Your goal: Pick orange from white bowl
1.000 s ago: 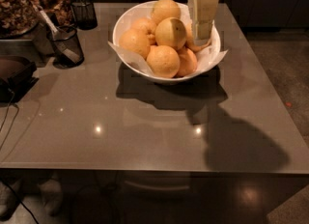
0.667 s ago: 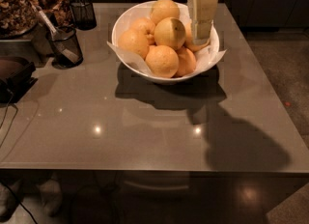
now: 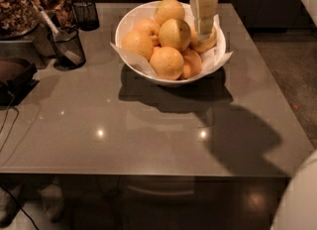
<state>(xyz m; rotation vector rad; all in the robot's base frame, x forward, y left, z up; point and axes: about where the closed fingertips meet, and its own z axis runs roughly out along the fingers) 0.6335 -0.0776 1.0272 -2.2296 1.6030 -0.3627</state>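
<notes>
The white bowl (image 3: 130, 22) stands at the back middle of the grey table, with white paper lining poking past its rim. It holds several yellow-orange fruits. The orange (image 3: 173, 34) is large, round and pale, with a dark stem spot on its right side. It sits on top of the pile in the middle of the bowl. My gripper (image 3: 203, 31) hangs at a tilt from above into the right side of the bowl. It is just right of the orange and very close to it. A smaller fruit (image 3: 207, 41) lies partly hidden behind the gripper.
Two black mesh cups (image 3: 67, 47) (image 3: 85, 14) stand at the back left, the nearer one holding utensils. Glass jars of brown dried goods (image 3: 17, 11) and a dark object (image 3: 15, 75) sit at the left edge. The grey table (image 3: 148, 135) reaches to the front.
</notes>
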